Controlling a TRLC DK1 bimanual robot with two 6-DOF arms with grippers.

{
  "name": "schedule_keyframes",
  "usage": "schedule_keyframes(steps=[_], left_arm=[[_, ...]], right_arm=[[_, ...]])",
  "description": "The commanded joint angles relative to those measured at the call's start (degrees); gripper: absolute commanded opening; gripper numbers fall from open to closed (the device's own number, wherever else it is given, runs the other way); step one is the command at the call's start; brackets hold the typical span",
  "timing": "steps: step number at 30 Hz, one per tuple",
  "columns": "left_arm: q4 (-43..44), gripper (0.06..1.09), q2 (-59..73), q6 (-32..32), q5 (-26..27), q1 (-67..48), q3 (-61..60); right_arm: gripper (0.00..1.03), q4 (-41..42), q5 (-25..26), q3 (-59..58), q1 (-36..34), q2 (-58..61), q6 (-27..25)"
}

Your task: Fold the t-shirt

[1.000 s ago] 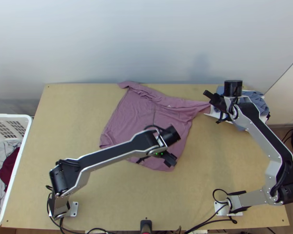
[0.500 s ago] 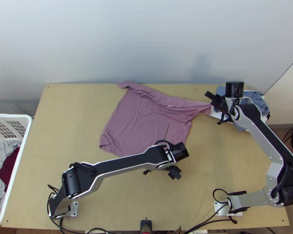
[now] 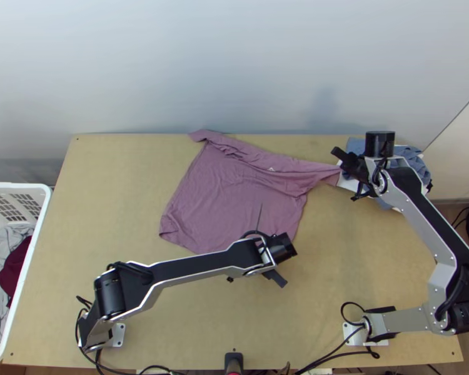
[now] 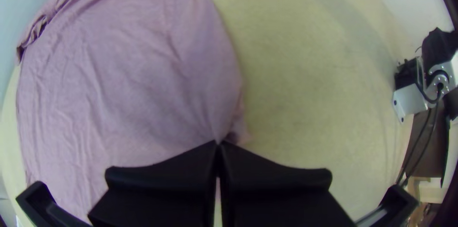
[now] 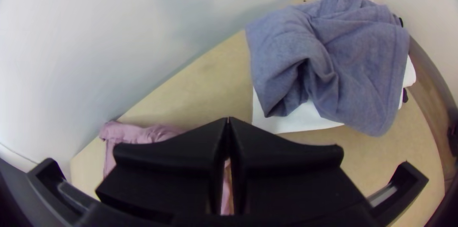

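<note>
The mauve t-shirt (image 3: 228, 200) lies spread at the middle of the table, its far edge rumpled and one part drawn out to the right. Over its near edge, my left gripper (image 3: 275, 277) holds a piece of it; in the left wrist view the shirt (image 4: 129, 79) puckers toward the closed tips of the left gripper (image 4: 218, 142). At the far right, my right gripper (image 3: 345, 159) is shut on the drawn-out end. In the right wrist view, cloth (image 5: 131, 135) runs beneath the right gripper (image 5: 228, 119), whose fingers meet.
A bunched blue cloth (image 5: 329, 60) lies on a white thing (image 5: 305, 117) at the table's far right corner, next to the right gripper. A white basket (image 3: 44, 219) with clothes stands off the left edge. A wall borders the far edge.
My left gripper has moved toward the near edge, and it has closed on the shirt's near edge. My right gripper has shifted slightly right, with the shirt's end following.
</note>
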Motion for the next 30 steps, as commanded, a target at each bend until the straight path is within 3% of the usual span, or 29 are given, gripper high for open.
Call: schedule_keyframes(steps=[1,8,13,17,21,26,30], left_arm=[[-0.45,0.1,-8.26,-0.09,-0.25,1.81,-2.75],[-5.11,0.1,-24.52,-0.8,0.63,8.05,-2.23],[-9.24,0.1,-33.31,1.05,-0.87,15.34,1.2],[-10.03,0.1,-38.85,3.16,-3.86,21.76,5.07],[-9.94,0.1,-42.1,4.74,-9.13,27.39,11.49],[-7.22,0.1,-45.97,10.54,-18.01,29.41,16.58],[-5.2,0.1,-49.13,14.41,-20.47,30.29,17.55]], right_arm=[[0.03,-1.31,-0.04,0.82,0.05,-1.97,-0.14],[0.03,-3.95,0.48,2.67,0.58,-8.56,-3.04],[0.03,-6.32,3.65,6.1,1.46,-13.57,-8.93],[0.03,-7.29,7.51,8.65,1.72,-16.56,-12.71],[0.03,-6.5,14.81,8.73,5.06,-20.6,-16.84],[0.03,-2.02,22.02,7.42,7.52,-26.58,-23.34],[0.03,2.11,25.09,6.45,8.31,-31.32,-30.2]])
